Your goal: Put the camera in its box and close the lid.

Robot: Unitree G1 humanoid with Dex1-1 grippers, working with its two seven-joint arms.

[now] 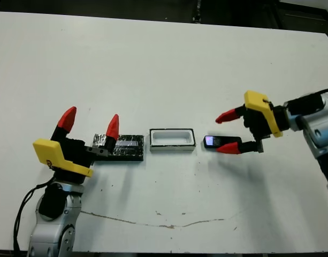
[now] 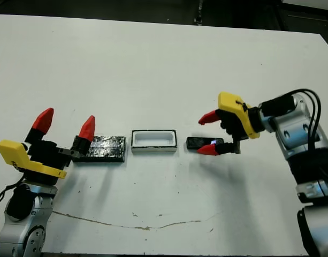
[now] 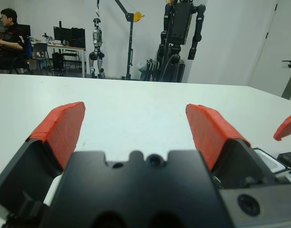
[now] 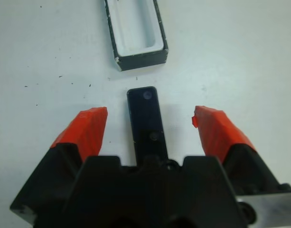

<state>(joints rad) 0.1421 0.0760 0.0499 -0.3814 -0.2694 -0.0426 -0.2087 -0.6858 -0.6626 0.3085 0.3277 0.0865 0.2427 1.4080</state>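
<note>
While nothing of the task looks finished yet, the pieces lie in a neat row across the lower middle of the head views: the lid [image 1: 120, 146] at lower left of centre, the box [image 1: 172, 139] at the centre and the camera [image 1: 221, 142] just right of it, all flat on the white table [image 1: 153, 64]. The box stands open and holds nothing, its white inside bare, and the lid lies apart from it, near its left end. The camera rests on the table close to the box's right end but not touching it, with its shiny bluish patch turned toward the box. The right gripper [image 1: 228, 132] reaches in from the right of the frame with its fingers spread wide on either side of the camera; the right wrist view shows the dark bar lying between the two red tips with clear gaps on both sides, so I judge it straddled but not grasped. The left gripper [image 1: 90, 123] waits at the lower left of the frame, its fingers also spread and holding nothing, with one red tip over the lid's near end. Judging from this, every step remains: closing on the camera, lifting it into the box, then setting the lid on top.
</note>
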